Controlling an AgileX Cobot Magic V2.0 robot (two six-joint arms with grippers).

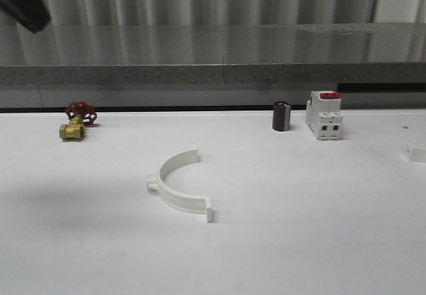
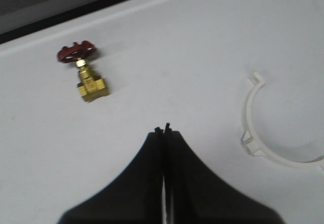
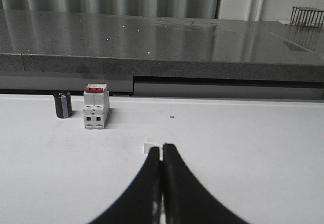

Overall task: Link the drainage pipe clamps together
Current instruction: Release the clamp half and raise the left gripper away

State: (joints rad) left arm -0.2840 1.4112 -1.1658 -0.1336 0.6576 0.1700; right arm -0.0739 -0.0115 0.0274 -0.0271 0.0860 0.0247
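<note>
Pre-grasp stage. One drainage pipe clamp [image 1: 178,183] lies mid-table, untouched. Left gripper [image 2: 163,130] clenched, empty, above the table near it; right gripper [image 3: 161,146] likewise clenched (nothing held). Next: withdraw left, open right.

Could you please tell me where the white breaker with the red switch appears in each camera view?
Front view: breaker at the table's far right, beside the black cylinder.
Left wrist view: not in it.
Right wrist view: breaker left of centre, beside the same black cylinder.
</note>
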